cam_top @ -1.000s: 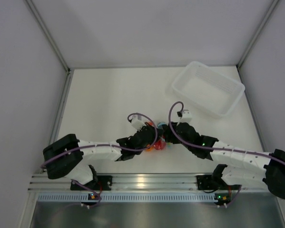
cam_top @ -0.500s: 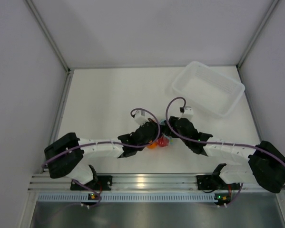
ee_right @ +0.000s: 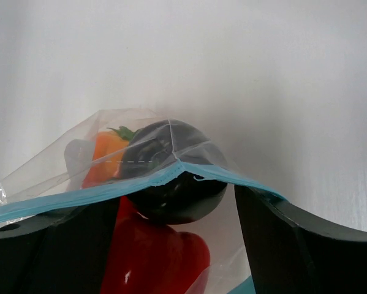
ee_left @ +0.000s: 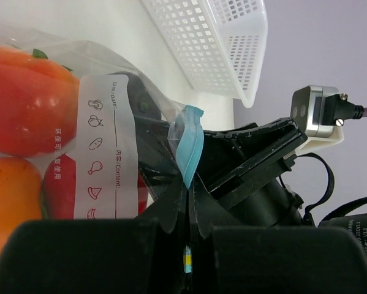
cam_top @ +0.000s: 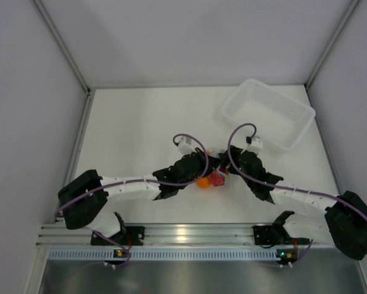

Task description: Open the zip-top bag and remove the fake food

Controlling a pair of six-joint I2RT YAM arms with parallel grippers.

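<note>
The zip-top bag (cam_top: 214, 179) hangs between both grippers at the table's middle. My left gripper (cam_top: 208, 167) is shut on its light-blue zip strip (ee_left: 189, 147), seen in the left wrist view (ee_left: 188, 184). Through the clear plastic there I see two orange fruits (ee_left: 24, 107) and the red pepper (ee_left: 60, 196). My right gripper (cam_top: 228, 169) is open at the bag's gaping mouth (ee_right: 174, 202), its fingers (ee_right: 306, 245) wide apart. The dark round piece (ee_right: 177, 184) and red pepper (ee_right: 152, 257) lie between them, an orange fruit (ee_right: 103, 153) behind. One blue lip (ee_right: 109, 188) stretches across above.
The white translucent tray (cam_top: 268, 114) stands at the back right, also in the left wrist view (ee_left: 220, 49). Grey walls close the table on three sides. The rail with both arm bases (cam_top: 183, 236) runs along the near edge.
Both grippers and the bag have shifted a little right and away from the bases. The right wrist has swung further right.
</note>
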